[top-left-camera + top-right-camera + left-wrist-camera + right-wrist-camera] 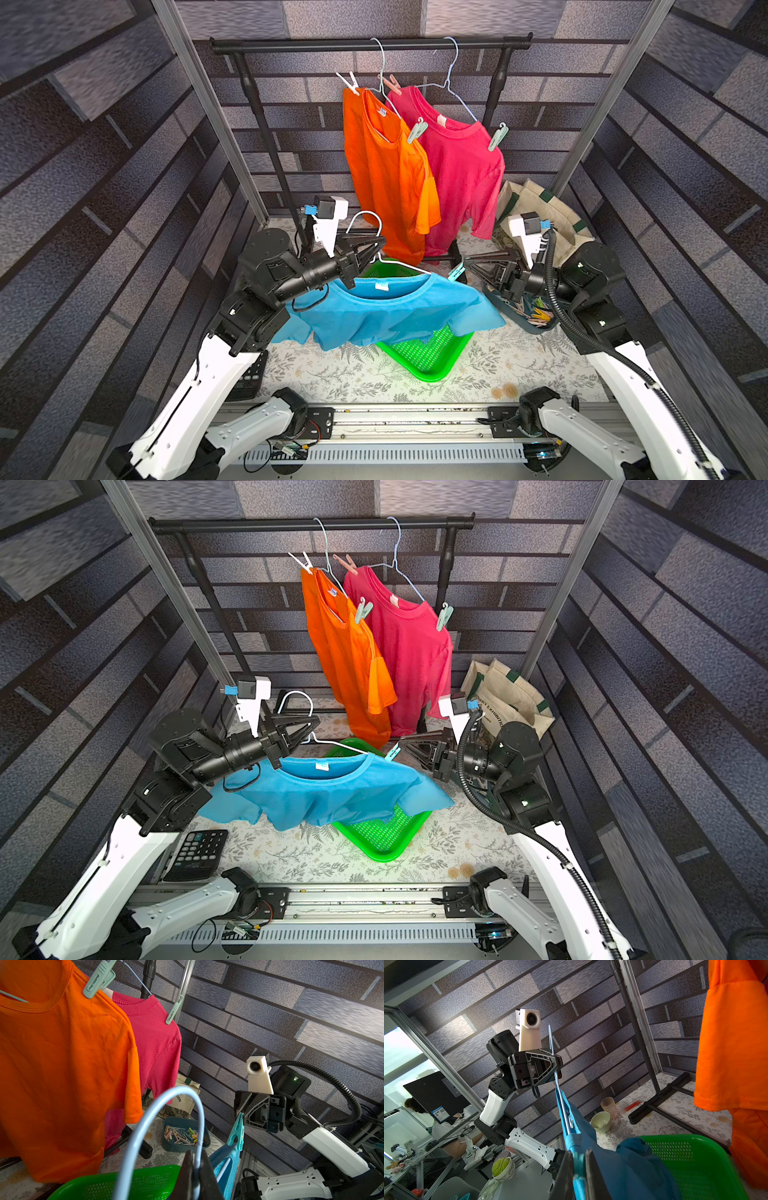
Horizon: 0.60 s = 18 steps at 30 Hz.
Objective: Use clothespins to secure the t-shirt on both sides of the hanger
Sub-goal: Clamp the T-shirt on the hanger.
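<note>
Right gripper [467,266], closed on the handle end of a teal clothespin [456,272], presents it at the shoulder of the blue t-shirt [386,307] nearest that arm. In the left wrist view the pin's mouth meets the cloth there; whether it already bites cannot be told. Left gripper [196,1159], clamped narrow on the hanger [180,1090] just below its hook, carries shirt and hanger above the green basket [428,353]. Judged good practice: squeeze the pin fully, slide its mouth over wire and fabric together, then release. Meanwhile the left gripper should hold the hanger level and resist the push. Spare clothespins [182,1136] lie in the dark tray [176,1148] on the desk [332,374]. The opposite shoulder, largely hidden in both top views, shows no pin.
</note>
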Motion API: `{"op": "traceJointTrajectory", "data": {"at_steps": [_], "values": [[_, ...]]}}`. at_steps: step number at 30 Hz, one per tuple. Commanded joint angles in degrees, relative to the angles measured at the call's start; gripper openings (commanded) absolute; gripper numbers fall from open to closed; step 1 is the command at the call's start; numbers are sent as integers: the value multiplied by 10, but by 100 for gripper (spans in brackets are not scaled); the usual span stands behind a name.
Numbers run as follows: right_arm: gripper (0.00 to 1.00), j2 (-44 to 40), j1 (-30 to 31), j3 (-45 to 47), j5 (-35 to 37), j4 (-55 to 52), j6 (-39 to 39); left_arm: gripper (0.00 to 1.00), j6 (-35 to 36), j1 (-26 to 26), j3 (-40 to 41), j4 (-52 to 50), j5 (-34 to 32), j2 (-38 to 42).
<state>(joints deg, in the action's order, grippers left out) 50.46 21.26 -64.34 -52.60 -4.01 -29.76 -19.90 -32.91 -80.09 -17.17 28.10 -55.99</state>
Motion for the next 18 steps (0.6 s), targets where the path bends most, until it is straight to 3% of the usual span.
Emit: {"op": "traceJointTrajectory", "data": {"at_steps": [1,8,9,10,11,12,15,18], "values": [[0,-1,6,13,-26,20,-15,0,-7,-1,-21,27,5,0],[0,-12,18,27,-41,2,1,0,-10,2,-23,31,-13,-10],[7,-15,18,27,-35,-11,12,0,-13,3,-25,31,-17,-13],[23,-16,18,27,-27,-23,22,0,-16,4,-27,32,-22,-16],[48,-17,18,27,-15,-35,31,0,-20,5,-30,32,-35,-20],[60,-18,18,26,3,-54,42,0,-23,5,-33,29,-49,-24],[76,-32,18,5,112,-124,89,0,-29,-2,-34,24,-134,-23],[81,-59,18,-10,274,-173,115,0,-20,-16,-23,25,-269,-11]]}}
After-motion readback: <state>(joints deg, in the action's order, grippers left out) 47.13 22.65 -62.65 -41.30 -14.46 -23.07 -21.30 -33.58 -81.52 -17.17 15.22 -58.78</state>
